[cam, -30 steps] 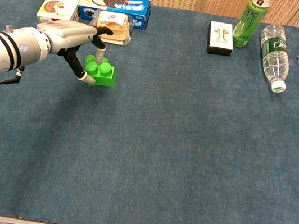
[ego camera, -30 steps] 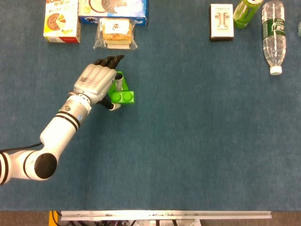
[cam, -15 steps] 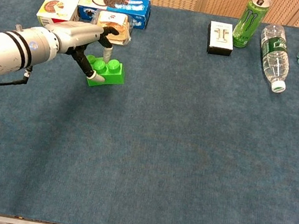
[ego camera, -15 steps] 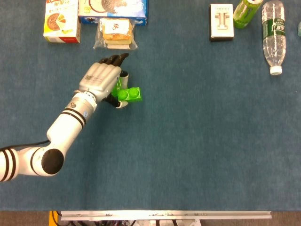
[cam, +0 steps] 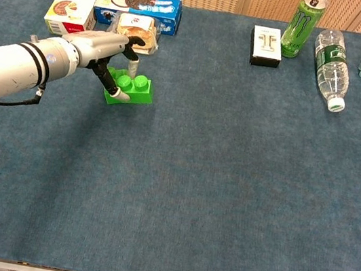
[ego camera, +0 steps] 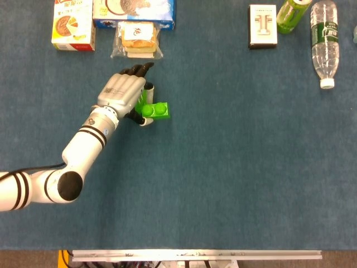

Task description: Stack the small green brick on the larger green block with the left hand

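Observation:
My left hand point(ego camera: 124, 92) point(cam: 101, 47) reaches over a green brick with two round studs on top point(ego camera: 157, 111) point(cam: 136, 88), which it pinches between thumb and fingers. The brick sits low, at or just above the blue table cloth. A second patch of green point(ego camera: 140, 100) shows right under the fingers, touching the studded brick. The hand hides most of it, so I cannot tell whether it is the larger green block or how the two pieces sit together. My right hand is in neither view.
A wrapped sandwich point(ego camera: 137, 39), a yellow box point(ego camera: 73, 25) and a cookie box point(cam: 139, 3) stand just beyond the hand. At the far right are a white box point(ego camera: 262, 25), a green can point(cam: 303, 17), a lying water bottle and a Coca-Cola bottle.
The left hand has carried the two-stud brick to the right and slightly away from me. In the last half second it barely moved.

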You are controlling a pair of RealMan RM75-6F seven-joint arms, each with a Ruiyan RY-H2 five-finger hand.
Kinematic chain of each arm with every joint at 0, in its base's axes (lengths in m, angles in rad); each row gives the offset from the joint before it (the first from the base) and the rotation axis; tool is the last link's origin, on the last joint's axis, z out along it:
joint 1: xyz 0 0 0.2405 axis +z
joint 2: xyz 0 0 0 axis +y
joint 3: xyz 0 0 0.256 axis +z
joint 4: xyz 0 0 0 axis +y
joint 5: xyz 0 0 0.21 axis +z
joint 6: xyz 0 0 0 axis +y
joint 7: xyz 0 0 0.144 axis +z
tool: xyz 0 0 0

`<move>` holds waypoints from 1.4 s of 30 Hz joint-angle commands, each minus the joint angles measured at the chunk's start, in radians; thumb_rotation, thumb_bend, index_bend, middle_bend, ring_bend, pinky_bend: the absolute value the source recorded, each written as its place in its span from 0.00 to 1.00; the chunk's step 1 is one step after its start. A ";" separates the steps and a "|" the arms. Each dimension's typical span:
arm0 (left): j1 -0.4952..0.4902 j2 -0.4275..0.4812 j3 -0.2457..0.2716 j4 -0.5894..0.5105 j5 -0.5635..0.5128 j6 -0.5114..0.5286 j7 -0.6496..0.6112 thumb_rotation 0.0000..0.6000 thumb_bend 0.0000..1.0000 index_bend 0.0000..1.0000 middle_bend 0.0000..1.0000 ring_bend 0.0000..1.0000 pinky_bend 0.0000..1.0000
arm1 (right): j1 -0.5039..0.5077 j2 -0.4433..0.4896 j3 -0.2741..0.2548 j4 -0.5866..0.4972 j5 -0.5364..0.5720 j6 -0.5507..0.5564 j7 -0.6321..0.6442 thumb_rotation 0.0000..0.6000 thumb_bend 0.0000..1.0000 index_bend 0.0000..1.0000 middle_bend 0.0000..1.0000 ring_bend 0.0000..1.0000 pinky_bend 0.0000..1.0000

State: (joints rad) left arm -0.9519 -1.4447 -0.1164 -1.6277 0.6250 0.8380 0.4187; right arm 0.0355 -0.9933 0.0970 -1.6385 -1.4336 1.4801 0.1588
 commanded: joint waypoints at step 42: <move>0.055 0.064 0.031 -0.041 0.075 0.012 -0.064 1.00 0.19 0.61 0.00 0.00 0.12 | -0.006 0.000 0.000 -0.004 -0.002 0.009 -0.004 1.00 0.19 0.28 0.34 0.27 0.45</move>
State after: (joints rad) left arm -0.8960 -1.3813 -0.0846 -1.6662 0.6982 0.8475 0.3525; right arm 0.0296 -0.9935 0.0968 -1.6427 -1.4357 1.4890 0.1554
